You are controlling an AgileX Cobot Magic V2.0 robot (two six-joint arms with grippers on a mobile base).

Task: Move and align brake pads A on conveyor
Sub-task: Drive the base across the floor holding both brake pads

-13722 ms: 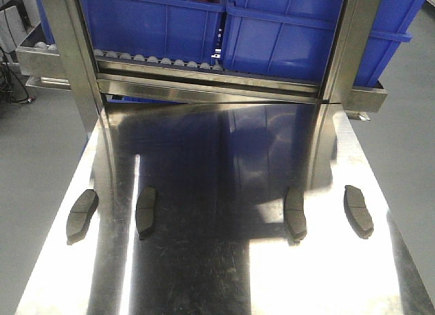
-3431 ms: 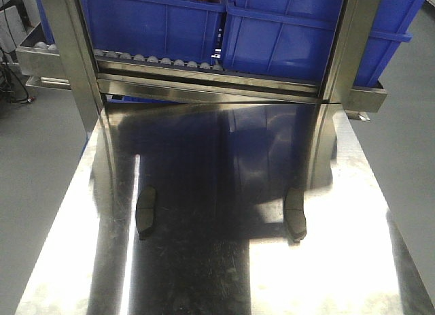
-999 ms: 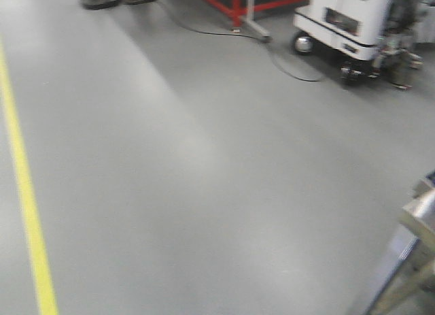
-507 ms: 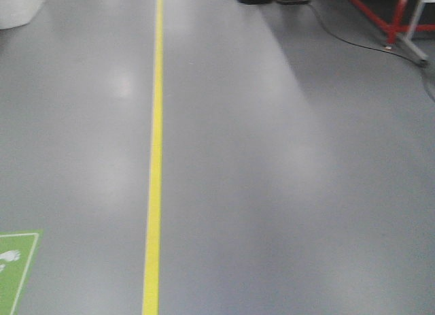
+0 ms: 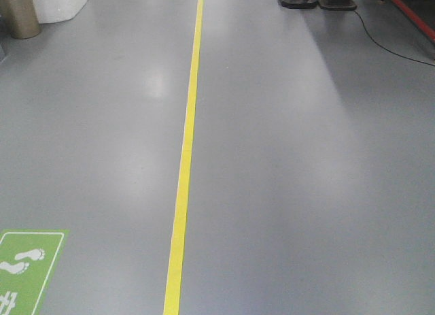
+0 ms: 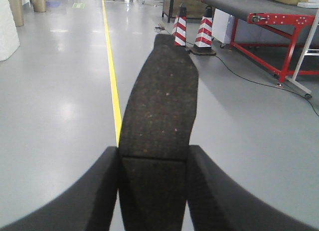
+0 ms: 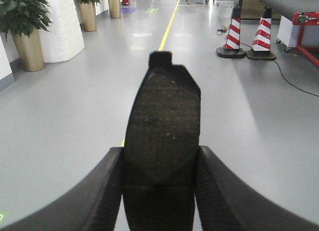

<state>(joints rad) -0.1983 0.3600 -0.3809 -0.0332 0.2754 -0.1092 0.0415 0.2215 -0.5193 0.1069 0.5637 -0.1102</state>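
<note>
The counter is gone from my front view: the base has turned away, so I am now carrying. My left fingers [image 6: 99, 186] pinch one brake pad [image 6: 159, 101], and my right fingers [image 7: 104, 186] pinch a second brake pad [image 7: 162, 106]. Right of the yellow line [image 5: 185, 158] the floor [image 5: 306, 192] is open until the cones [image 6: 203, 34] and the conveyor [image 6: 239, 5].

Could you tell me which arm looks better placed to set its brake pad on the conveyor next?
Probably the right, narrowly. The left gripper grips the left brake pad, the right gripper the right brake pad, but the conveyor lies far off to the right, the right arm's side.
</note>
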